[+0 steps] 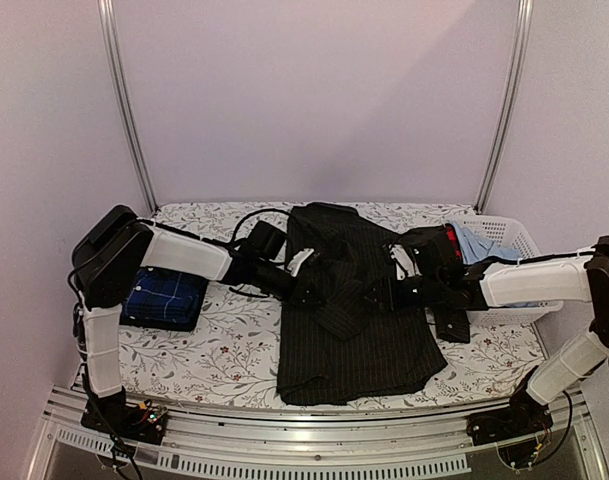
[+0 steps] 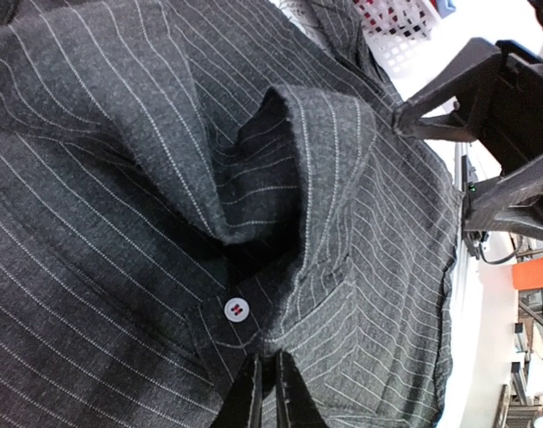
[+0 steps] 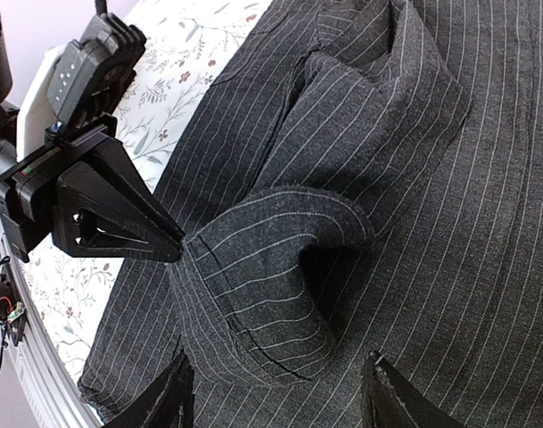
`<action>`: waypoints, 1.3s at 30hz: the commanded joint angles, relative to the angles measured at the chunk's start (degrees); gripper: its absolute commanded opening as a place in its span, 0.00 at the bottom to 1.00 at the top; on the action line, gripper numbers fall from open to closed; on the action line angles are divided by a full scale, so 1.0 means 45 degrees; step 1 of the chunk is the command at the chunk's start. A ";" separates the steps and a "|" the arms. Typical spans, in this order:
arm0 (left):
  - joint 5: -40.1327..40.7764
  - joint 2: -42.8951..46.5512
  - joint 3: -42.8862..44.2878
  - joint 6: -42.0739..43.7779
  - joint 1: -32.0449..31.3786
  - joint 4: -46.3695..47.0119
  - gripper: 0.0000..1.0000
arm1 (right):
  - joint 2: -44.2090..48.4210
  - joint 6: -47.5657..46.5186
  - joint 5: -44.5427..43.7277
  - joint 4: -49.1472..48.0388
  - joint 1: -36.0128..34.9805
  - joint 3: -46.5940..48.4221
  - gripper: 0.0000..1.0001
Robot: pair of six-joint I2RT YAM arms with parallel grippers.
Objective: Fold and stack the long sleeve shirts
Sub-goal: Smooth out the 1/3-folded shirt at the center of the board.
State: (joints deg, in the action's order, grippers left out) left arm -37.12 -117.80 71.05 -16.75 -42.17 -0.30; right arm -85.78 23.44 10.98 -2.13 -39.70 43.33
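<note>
left wrist cam: left gripper (image 2: 266, 361) is pressed together on a ridge of the black pinstripe shirt (image 2: 119, 223), just below a white button (image 2: 234, 308), so it's pinching cloth. right gripper (image 3: 280, 361) is spread wide w/ nothing btwn its fingers, hovering over a humped-up fold.

step looks like a fold-in on the black shirt, which lies spread in the middle of the table (image 1: 234, 350). navy check shirt (image 1: 164, 297) sits folded at the left, well apart. next prob needs the right to close on the hump, then both carry it across w/o dragging the body.

only the top cam shows the navy shirt. right wrist cam shows the left's tips meeting on the cloth edge, which the top cam can't resolve.
</note>
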 commanded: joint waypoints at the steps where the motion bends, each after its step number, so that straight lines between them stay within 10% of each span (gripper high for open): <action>1: -0.0343 0.0438 -0.0205 -0.0162 -0.0226 0.0471 0.07 | -0.0363 0.0162 -0.0076 -0.0356 0.0014 0.0390 0.62; 10: -0.0670 0.0369 -0.0207 -0.0317 -0.0307 0.0454 0.31 | -0.0761 0.0258 -0.0034 -0.0493 0.0019 0.0449 0.62; 19: -0.1050 0.0696 -0.0204 -0.1188 -0.0544 0.0252 0.00 | -0.0854 0.0295 -0.0104 -0.0486 0.0014 0.0618 0.62; 39: 0.1470 0.5920 -0.2551 -0.4170 -0.0929 -0.4099 0.00 | -0.2554 0.0735 -0.1103 0.0396 0.0133 0.3138 0.63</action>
State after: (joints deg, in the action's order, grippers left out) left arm -34.11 -94.48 58.92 -36.80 -45.01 -11.79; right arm -94.37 25.58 7.86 -2.50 -39.68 54.22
